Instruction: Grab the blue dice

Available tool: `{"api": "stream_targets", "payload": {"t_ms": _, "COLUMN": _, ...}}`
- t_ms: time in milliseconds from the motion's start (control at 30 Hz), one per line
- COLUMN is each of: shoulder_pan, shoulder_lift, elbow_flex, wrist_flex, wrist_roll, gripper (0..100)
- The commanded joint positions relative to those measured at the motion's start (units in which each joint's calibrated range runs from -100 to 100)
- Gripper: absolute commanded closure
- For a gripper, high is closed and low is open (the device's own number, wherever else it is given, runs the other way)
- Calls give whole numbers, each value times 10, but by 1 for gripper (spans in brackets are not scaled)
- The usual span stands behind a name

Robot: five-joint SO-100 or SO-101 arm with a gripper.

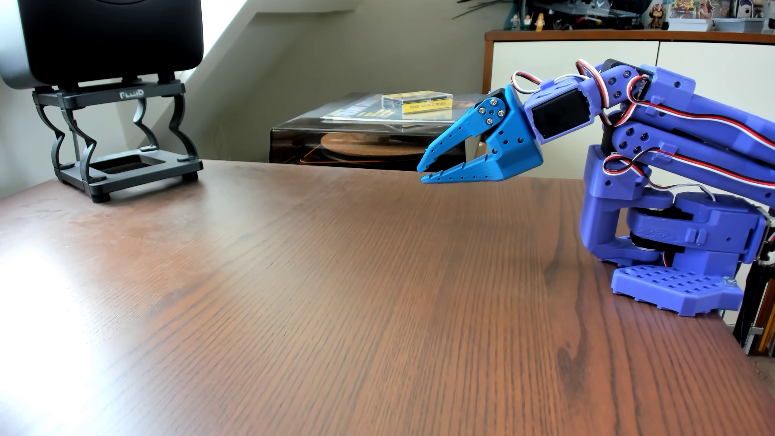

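My bright blue gripper [424,172] hangs a little above the far part of the brown wooden table [335,293] and points left in the other view. Its jaws are nearly closed, with only a narrow gap at the tips. Nothing sits in that gap; the blue dice does not show. No dice lies on the table top. The purple arm [671,125] is folded back over its base at the right edge.
A black speaker on a black stand [121,138] stands at the table's far left corner. Behind the table is a turntable under a clear cover [369,138]. The arm's base [679,289] is clamped at the right edge. Glare covers the left front.
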Motion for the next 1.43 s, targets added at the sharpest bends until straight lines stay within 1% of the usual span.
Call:
{"api": "stream_targets", "payload": {"t_ms": 0, "shoulder_pan": 1, "shoulder_lift": 23, "elbow_flex": 6, "wrist_flex": 6, "wrist_roll": -1, "gripper": 97}}
{"api": "stream_targets", "payload": {"t_ms": 333, "shoulder_pan": 4, "shoulder_lift": 28, "elbow_flex": 2, "wrist_flex": 27, "wrist_roll": 0, "gripper": 97}}
{"api": "stream_targets", "payload": {"t_ms": 1400, "shoulder_pan": 7, "shoulder_lift": 7, "elbow_flex": 6, "wrist_flex": 27, "wrist_roll": -1, "gripper": 97}}
